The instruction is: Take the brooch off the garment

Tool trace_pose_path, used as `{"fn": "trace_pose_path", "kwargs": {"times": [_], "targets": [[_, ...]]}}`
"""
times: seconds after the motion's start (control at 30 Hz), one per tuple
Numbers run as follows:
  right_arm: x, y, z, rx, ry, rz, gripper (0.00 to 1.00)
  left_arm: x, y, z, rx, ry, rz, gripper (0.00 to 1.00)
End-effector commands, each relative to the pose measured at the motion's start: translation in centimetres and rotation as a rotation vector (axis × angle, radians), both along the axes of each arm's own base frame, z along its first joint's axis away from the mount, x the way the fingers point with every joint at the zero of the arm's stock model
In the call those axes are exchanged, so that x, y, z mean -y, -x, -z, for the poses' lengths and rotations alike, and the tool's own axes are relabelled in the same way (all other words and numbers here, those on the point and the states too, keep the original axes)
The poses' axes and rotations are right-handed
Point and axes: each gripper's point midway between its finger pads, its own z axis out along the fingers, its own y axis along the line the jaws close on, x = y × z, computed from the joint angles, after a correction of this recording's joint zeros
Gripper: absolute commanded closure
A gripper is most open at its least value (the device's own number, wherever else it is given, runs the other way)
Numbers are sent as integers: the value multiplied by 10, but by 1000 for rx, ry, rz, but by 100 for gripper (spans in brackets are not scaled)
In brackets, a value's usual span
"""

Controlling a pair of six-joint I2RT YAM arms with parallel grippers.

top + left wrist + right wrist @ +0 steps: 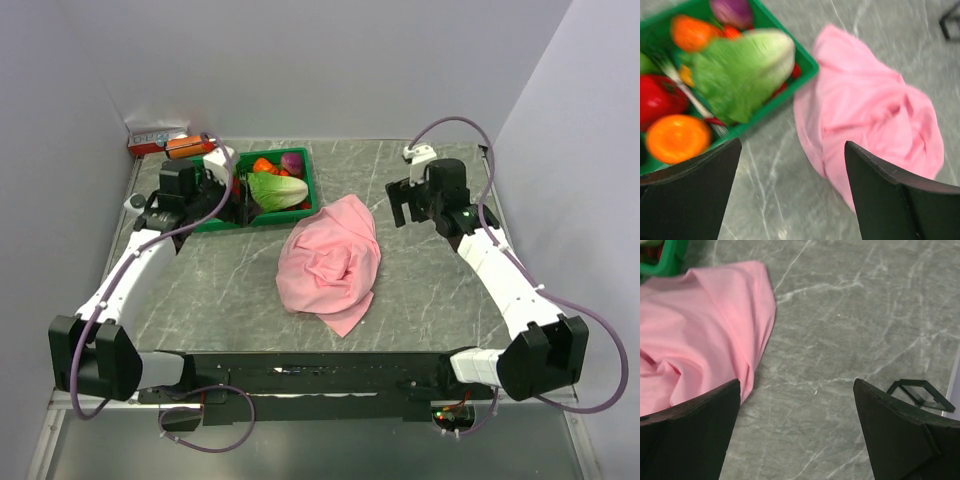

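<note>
Top view: the garment (330, 262) lies bunched mid-frame, just below-right of the green bin (312, 195), with the left gripper (215, 185) upper left and right gripper (405, 212) upper right, both clear of it. Left wrist view: jaws wide and empty, pink folds at right; right wrist view: the same, cloth at left. No brooch shows (probably buried in folds), so spreading the cloth flat first seems wise.

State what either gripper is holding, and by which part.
Nothing is held: the left gripper and right gripper both hang with jaws open, clear of the garment.
</note>
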Motion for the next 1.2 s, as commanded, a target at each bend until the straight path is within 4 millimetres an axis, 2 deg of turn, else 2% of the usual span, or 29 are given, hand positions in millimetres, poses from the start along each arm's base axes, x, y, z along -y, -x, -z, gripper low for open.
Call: {"fn": "trace_pose_path", "kwargs": {"times": [0.0, 0.1, 0.17, 0.23, 0.27, 0.33, 0.37, 0.43, 0.5, 0.53, 0.57, 0.67, 0.8, 0.87, 0.93, 1.0, 1.03, 1.07, 1.17], "targets": [[-23, 6, 9, -22, 35, -221, 0, 9, 32, 59, -133, -97, 196, 15], [-31, 14, 9, -27, 39, -302, 0, 4, 45, 96, -194, -181, 271, 19], [-40, 26, 9, -45, 14, -371, 0, -2, 44, 119, -232, -237, 289, 22], [-45, 33, 10, -50, 10, -412, 1, -9, 35, 134, -251, -286, 265, 24], [-47, 38, 12, -58, 11, -426, 1, -12, 29, 149, -282, -307, 248, 25], [-49, 43, 13, -59, 29, -463, 1, -15, 7, 151, -263, -318, 198, 27], [-49, 45, 16, -67, 40, -470, 1, -19, -2, 162, -278, -343, 174, 28], [-47, 48, 16, -55, 64, -482, 1, -18, -31, 151, -208, -337, 124, 28], [-45, 50, 21, -64, 85, -491, 1, -19, -58, 149, -177, -350, 83, 28], [-46, 50, 21, -62, 88, -495, 1, -19, -68, 148, -174, -353, 67, 27], [-45, 52, 25, -71, 91, -498, 1, -19, -87, 150, -178, -355, 48, 27], [-47, 54, 27, -71, 92, -515, 1, -21, -119, 155, -200, -351, -3, 28], [-54, 57, 37, -84, 103, -554, 1, -15, -137, 149, -183, -316, -19, 26], [-59, 59, 43, -96, 104, -577, 1, -10, -134, 143, -178, -292, -11, 25], [-65, 60, 49, -109, 100, -604, 1, 1, -117, 138, -197, -248, 69, 23], [-74, 65, 58, -127, 95, -648, 1, 10, -85, 135, -217, -209, 157, 19], [-79, 67, 62, -132, 92, -667, 1, 21, -68, 121, -202, -156, 218, 19], [-88, 71, 68, -131, 101, -703, 1, 24, -49, 134, -248, -139, 242, 19], [-101, 71, 86, -148, 142, -745, 2, 42, -14, 137, -323, -78, 300, 19]]}}
